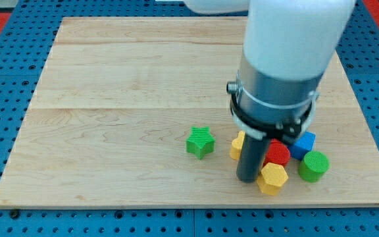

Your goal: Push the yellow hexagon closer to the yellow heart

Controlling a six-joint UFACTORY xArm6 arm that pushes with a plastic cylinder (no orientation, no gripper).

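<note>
The yellow hexagon (272,178) lies near the board's bottom edge at the view's right. My tip (247,179) touches the board just left of it, close against its side. The yellow heart (236,145) is partly hidden behind the rod, up and left of the hexagon. A red block (278,153) sits directly above the hexagon, touching or nearly touching it.
A green star (201,141) lies left of the cluster. A blue block (303,143) and a green cylinder (314,166) sit right of the red block. The arm's large white and grey body (285,59) hides the board's upper right. The wooden board (110,99) ends close below the hexagon.
</note>
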